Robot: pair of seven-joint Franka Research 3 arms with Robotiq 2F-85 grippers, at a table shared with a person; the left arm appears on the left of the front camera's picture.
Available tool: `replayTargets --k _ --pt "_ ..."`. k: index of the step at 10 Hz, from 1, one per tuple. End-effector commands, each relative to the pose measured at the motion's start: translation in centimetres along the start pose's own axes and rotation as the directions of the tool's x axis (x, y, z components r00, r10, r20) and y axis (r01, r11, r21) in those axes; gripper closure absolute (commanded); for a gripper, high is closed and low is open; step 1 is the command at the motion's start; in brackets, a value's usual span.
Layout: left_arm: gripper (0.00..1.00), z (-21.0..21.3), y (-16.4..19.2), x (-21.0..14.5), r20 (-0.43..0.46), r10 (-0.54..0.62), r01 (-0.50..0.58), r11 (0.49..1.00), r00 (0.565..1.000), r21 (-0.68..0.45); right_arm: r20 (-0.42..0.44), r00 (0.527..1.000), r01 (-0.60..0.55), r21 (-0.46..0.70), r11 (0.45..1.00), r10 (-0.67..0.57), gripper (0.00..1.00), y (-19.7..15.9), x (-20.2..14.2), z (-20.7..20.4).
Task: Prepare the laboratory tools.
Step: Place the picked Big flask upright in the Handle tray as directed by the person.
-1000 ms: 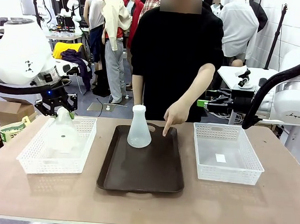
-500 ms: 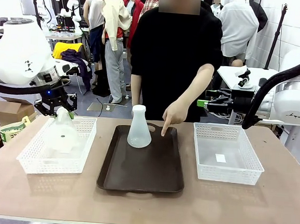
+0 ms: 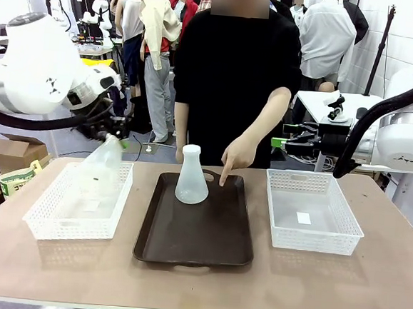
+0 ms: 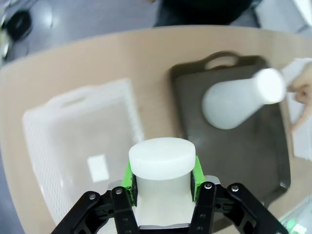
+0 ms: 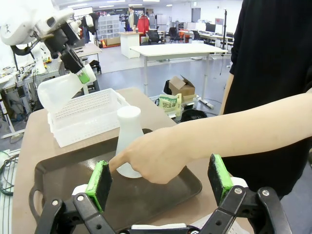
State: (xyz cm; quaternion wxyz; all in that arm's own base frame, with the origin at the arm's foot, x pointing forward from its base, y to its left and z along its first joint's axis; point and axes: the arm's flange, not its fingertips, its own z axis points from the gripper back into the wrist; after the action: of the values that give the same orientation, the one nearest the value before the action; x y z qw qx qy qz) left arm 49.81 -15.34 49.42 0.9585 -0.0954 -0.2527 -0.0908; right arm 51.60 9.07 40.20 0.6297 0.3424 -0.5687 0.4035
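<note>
- Left pincer, black with green pads, clamped on the neck of a translucent whitish plastic conical flask, holding it tilted and lifted above the white lattice basket near the desk's left edge.
- Seen from the left wrist: green pads pressed against both sides of the held flask's neck, the same basket below with a small white label on its floor.
- Second translucent whitish conical flask standing upright on the dark brown rectangular tray at the desk's middle, toward the tray's far end.
- Person's hand reaching down from the desk's far edge, index finger pointing at the tray just beside the standing flask, on its right; touching or not cannot be told.
- Second white lattice basket near the desk's right edge, holding only a small white label.
- Right pincer spread wide with nothing between its green pads, hovering above the right basket's far left corner, facing the pointing hand and the standing flask behind it.
- Light brown desk bare along its near edge.
</note>
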Motion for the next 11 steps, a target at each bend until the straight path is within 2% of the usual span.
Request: replayTargets --k 1,2,3,4,5,6,7,8,9,11 --pt "1.0 0.4 0.3 -0.4 0.148 -0.232 0.259 0.943 0.961 -0.207 -0.01 1.0 0.003 -0.008 1.0 -0.003 0.0 0.1 0.1 -0.1" --pt "1.0 0.1 -0.5 -0.2 0.234 -0.296 0.35 0.904 0.926 -0.244 -0.01 1.0 0.003 -0.008 1.0 -0.003 0.0 0.1 0.1 -0.1" --pt "1.0 0.1 -1.2 -0.6 0.378 -0.376 0.48 0.845 0.846 -0.235 -0.01 1.0 0.003 -0.008 1.0 -0.003 0.0 0.1 0.1 -0.1" --pt "1.0 0.7 -2.1 -1.6 0.482 -0.461 0.624 0.738 0.745 -0.257 -0.01 1.0 0.003 -0.008 1.0 -0.003 0.0 0.1 0.1 -0.1" --pt "1.0 1.0 -2.6 -2.2 0.544 -0.477 0.686 0.67 0.691 -0.283 -0.01 1.0 0.003 -0.008 1.0 -0.003 0.0 0.1 0.1 -0.1" --pt "1.0 1.2 -2.8 -2.4 0.587 -0.448 0.7 0.643 0.674 -0.311 -0.01 1.0 0.003 -0.008 1.0 -0.003 0.0 0.1 0.1 -0.1" --pt "1.0 1.7 -2.5 -2.6 0.624 -0.392 0.691 0.63 0.676 -0.354 -0.01 1.0 0.003 -0.008 1.0 -0.003 0.0 0.1 0.1 -0.1" --pt "1.0 1.7 -1.9 -2.4 0.606 -0.348 0.638 0.678 0.716 -0.365 -0.01 1.0 0.003 -0.008 1.0 -0.003 0.0 0.1 0.1 -0.1" --pt "1.0 6.9 -8.8 -1.0 0.557 -0.447 0.658 0.707 0.7 -0.26 -0.01 1.0 0.003 -0.008 1.0 -0.003 0.0 0.1 0.1 -0.1" --pt "1.0 6.9 -8.8 -1.0 0.557 -0.447 0.658 0.707 0.7 -0.26 -0.01 1.0 0.003 -0.008 1.0 -0.003 0.0 0.1 0.1 -0.1"
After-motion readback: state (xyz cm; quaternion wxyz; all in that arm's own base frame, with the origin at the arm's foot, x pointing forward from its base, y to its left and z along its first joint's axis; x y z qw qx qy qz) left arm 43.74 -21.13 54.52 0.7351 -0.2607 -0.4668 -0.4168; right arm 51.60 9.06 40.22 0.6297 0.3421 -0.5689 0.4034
